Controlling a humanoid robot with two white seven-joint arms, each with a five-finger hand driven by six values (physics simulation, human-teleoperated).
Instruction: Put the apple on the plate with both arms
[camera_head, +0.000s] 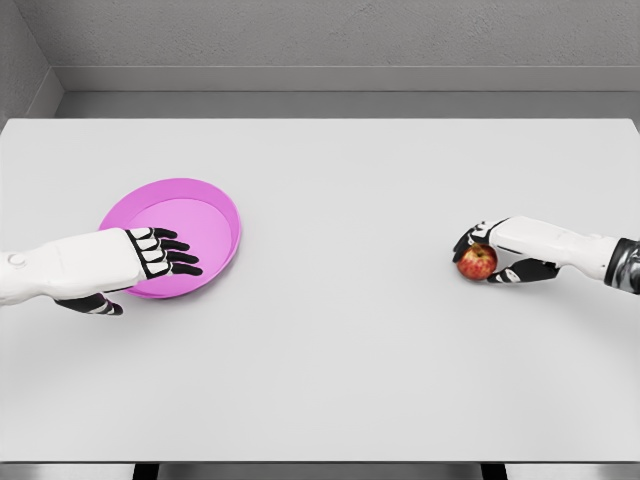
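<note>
On a white table (330, 380), the right hand (497, 256) cups a red apple (478, 262) near the right edge, fingers above and thumb below, the fruit apparently resting on the surface. It cannot be told whether the grip is firm or only a loose cradle. Across the table, well apart, near the left edge, the left hand (158, 252) lies over the near rim of a pink plate (205, 200), its black fingers stretched flat and close together over the dish, thumb tucked under the rim; the plate looks tilted, its near side raised as though the hand pinches the rim between fingers and thumb, though the contact itself is hard to read.

The step in hand appears to be securing the apple before carrying it. To do it well, the right hand probably needs to close evenly round the widest part of the fruit, since a round, smooth apple can roll out of a lopsided pinch. The lift should likely be straight up before any travel toward the left. The left hand, meanwhile, would do best to keep the plate level and steady, or bring it toward the middle of the table, so the apple can be lowered onto the dish's centre rather than dropped near its sloping rim.
</note>
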